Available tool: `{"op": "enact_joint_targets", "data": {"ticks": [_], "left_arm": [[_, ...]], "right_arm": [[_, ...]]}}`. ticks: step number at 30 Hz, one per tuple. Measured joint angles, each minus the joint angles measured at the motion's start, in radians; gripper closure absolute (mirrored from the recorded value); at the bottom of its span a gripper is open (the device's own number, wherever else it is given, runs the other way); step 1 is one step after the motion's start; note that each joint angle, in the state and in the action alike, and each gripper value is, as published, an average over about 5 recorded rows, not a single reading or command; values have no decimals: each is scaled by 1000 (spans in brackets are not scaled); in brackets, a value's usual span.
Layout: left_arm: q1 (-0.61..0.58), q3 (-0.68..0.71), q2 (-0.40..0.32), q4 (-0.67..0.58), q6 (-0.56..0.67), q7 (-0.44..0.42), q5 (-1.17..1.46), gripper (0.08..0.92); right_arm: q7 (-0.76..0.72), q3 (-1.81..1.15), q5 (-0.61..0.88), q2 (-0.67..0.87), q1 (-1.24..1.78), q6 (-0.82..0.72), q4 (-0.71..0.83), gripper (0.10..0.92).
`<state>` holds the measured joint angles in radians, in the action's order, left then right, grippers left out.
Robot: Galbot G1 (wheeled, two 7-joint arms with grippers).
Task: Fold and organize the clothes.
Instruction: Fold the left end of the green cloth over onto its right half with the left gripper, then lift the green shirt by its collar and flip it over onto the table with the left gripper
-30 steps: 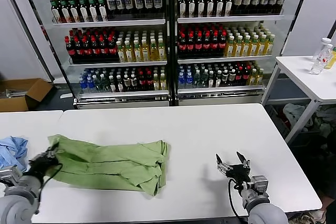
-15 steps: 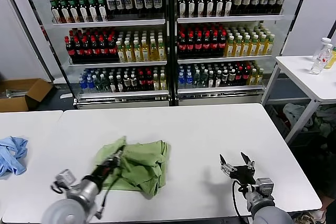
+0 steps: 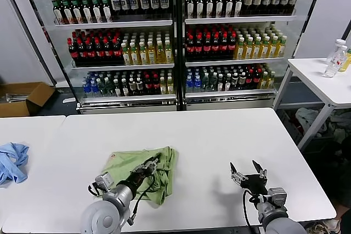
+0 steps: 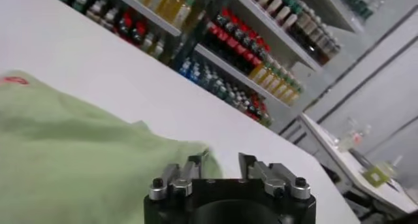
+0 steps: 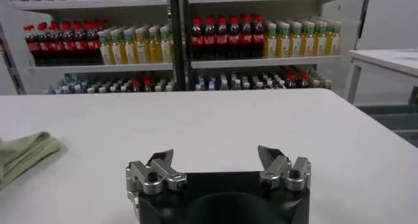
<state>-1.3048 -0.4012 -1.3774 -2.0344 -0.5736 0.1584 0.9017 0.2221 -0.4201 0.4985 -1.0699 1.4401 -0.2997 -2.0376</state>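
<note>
The light green polo shirt lies folded into a compact bundle on the white table, near the front edge. My left gripper is over the bundle's right part. In the left wrist view its jaws stand apart with bare table between them. One fingertip is at the shirt's edge, and a bit of the red print shows. My right gripper is open and empty above the table, well to the right of the shirt. The right wrist view shows a bit of the shirt at its left edge.
A light blue cloth lies at the table's left edge. Glass-door coolers full of bottles stand behind the table. A side table with bottles is at the right. A cardboard box sits on the floor at the left.
My left gripper carried the shirt's left edge to the right over the rest, folding it from a long spread into a compact bundle, and its jaws now stand apart. The right arm has barely moved.
</note>
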Motion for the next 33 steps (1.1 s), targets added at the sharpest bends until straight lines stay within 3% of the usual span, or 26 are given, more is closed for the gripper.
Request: {"op": "enact_joint_targets", "data": {"ticks": [11, 14, 27, 33], "left_arm": [[-66, -122, 56, 5, 48, -2, -135, 230], [-68, -164, 80, 36, 62, -2, -164, 187], [-35, -214, 96, 165, 66, -48, -127, 183], [-28, -215, 91, 194, 65, -96, -81, 313]], "right_arm": [[-1, 11, -2, -12, -11, 2, 6, 203], [-1, 13, -3, -14, -14, 2, 5, 203], [2, 9, -7, -22, -10, -2, -8, 203], [2, 6, -7, -25, -6, -3, -12, 203]]}}
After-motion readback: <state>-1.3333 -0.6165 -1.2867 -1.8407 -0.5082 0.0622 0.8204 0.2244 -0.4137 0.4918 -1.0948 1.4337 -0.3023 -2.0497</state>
